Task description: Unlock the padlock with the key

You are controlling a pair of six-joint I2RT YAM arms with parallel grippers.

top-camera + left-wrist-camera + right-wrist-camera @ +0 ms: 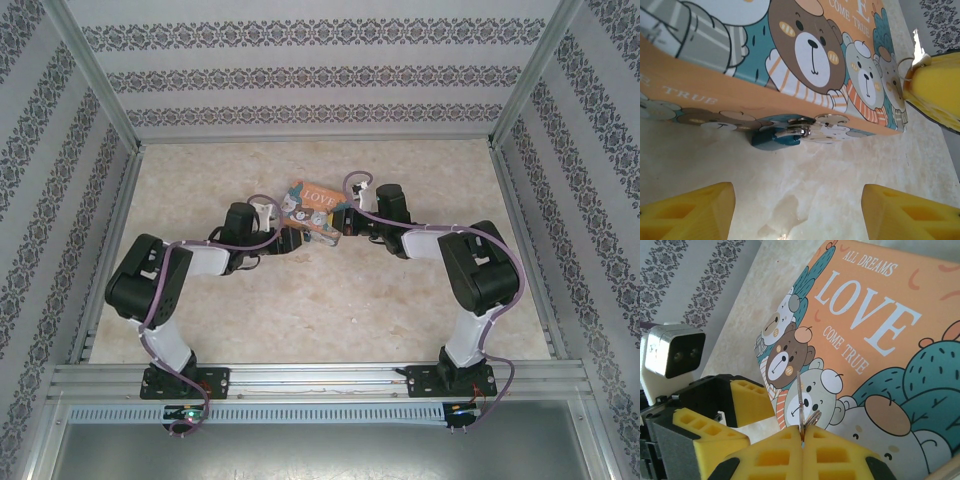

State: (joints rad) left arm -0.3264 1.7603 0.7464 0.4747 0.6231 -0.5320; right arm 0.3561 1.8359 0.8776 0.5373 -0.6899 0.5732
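Worktop (330, 300): pale marbled stone inside patterned walls (300, 75); you'll find the "LOVE" tin (312, 208) at its far middle.
Left tool (798, 192): spread wide and grasping nothing, its yellow fingers low over the worktop, facing the tin's side.
Padlock (775, 136): blue-teal body at the tin's silvery clasp, near the worktop.
Right tool (802, 432): clenched on the key.
Key (800, 395): thin metal strip standing up from the pinched pads, in front of the tin's lid.
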